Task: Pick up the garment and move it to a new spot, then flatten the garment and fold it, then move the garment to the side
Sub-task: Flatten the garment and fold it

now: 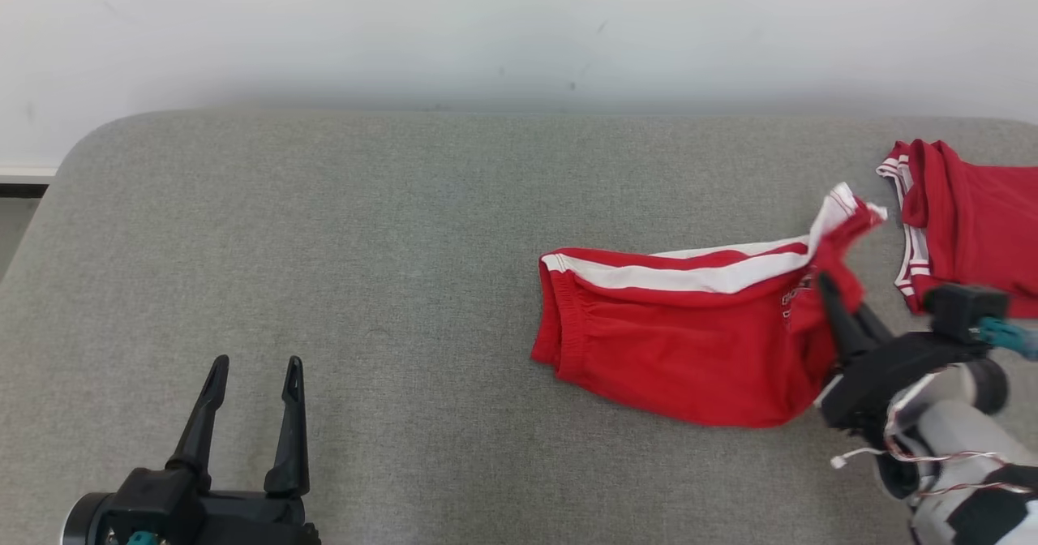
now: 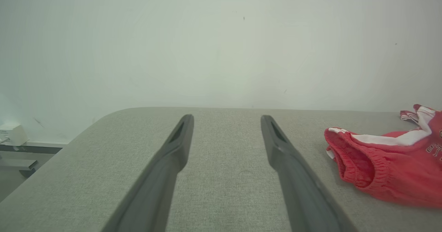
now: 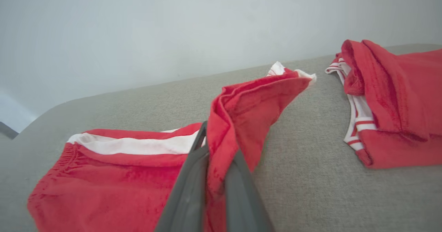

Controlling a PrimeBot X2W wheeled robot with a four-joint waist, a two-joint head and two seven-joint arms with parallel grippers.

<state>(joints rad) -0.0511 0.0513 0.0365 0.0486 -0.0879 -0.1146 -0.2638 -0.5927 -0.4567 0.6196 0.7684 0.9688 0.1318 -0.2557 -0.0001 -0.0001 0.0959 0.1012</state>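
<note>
The garment (image 1: 681, 342) is a pair of red shorts with white side stripes, lying right of centre on the grey padded table (image 1: 365, 229). Its right hem is lifted off the surface, pinched by my right gripper (image 1: 829, 287), which is shut on the cloth. In the right wrist view the red fabric (image 3: 241, 111) rises in a fold between the two dark fingers (image 3: 188, 194). My left gripper (image 1: 255, 371) stands open at the lower left, well clear of the shorts, with nothing between its fingers. The left wrist view has the elastic waistband end of the shorts (image 2: 376, 166) at its right.
A second red garment with white trim (image 1: 973, 221) lies at the table's far right edge, just beyond the held hem. A pale wall (image 1: 519, 34) runs behind the table. The table's rounded left corner (image 1: 89, 148) drops to the floor.
</note>
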